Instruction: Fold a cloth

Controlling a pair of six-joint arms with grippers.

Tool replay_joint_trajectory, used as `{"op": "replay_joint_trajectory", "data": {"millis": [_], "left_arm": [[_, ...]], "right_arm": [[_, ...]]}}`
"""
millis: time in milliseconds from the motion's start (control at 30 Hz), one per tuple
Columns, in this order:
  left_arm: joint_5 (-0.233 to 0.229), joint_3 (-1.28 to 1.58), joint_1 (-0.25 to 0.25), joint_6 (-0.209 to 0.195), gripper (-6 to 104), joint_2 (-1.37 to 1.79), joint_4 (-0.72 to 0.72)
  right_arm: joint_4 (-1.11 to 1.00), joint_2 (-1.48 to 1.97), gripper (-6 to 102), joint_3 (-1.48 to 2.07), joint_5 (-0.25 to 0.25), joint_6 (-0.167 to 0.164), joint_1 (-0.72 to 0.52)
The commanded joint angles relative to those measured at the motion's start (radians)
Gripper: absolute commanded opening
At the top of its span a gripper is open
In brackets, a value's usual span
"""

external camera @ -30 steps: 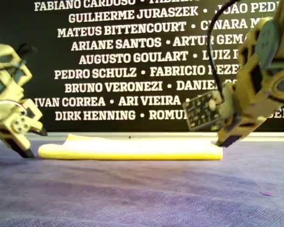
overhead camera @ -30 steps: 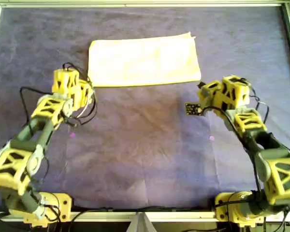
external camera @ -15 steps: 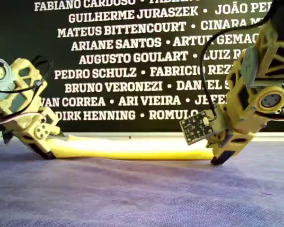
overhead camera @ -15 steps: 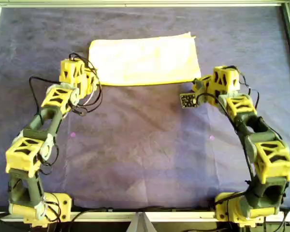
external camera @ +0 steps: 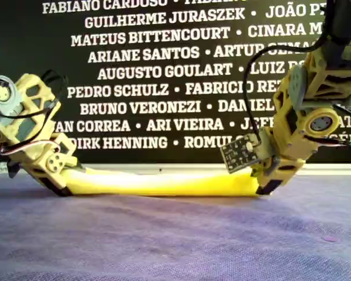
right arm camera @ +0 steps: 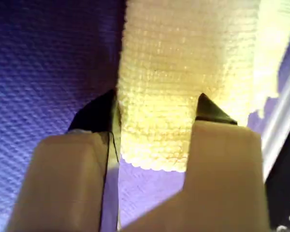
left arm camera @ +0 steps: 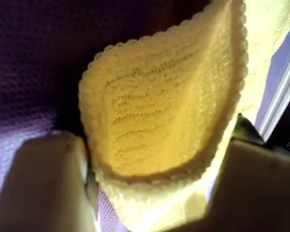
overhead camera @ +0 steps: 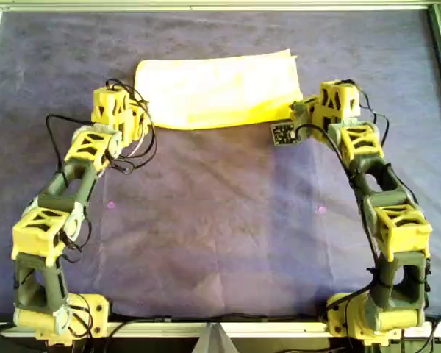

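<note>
Gripping the cloth [left arm camera: 164,121] at a scalloped corner, my first pincer [left arm camera: 152,145] is clamped on it; the fabric curls up into a cupped fold between the two fingers. My second pincer [right arm camera: 154,116] is also clamped on the cloth [right arm camera: 183,72], with a flat strip of the weave pinched between its black-tipped fingers.

Overhead view: the cloth [overhead camera: 217,92] is folded into a long yellow band on the purple-covered table [overhead camera: 220,220]. One arm [overhead camera: 88,147] meets the cloth's near corner at the view's left end, the other arm [overhead camera: 360,147] meets the near corner at the right end. Can't tell from the wrist views which arm is first or second.

Exterior view: the cloth [external camera: 158,184] sags in the middle onto the table, both ends raised slightly at the pincers. A dark banner [external camera: 164,70] with white names stands behind the cloth.
</note>
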Motion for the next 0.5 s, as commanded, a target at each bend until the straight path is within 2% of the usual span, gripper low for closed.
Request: {"op": "replay_joint_trajectory", "data": {"millis": [0, 467], "left_arm": [[-0.008, -0.055, -0.009, 0.006, 92, 0.006, -0.018], [-0.008, -0.04, -0.017, 0.006, 92, 0.006, -0.015]], "right_arm": [[0.018, 0.026, 64, -0.08, 0.006, 0.005, 0.006], [0.018, -0.009, 61, -0.137, 0.005, -0.009, 0.008]]}}
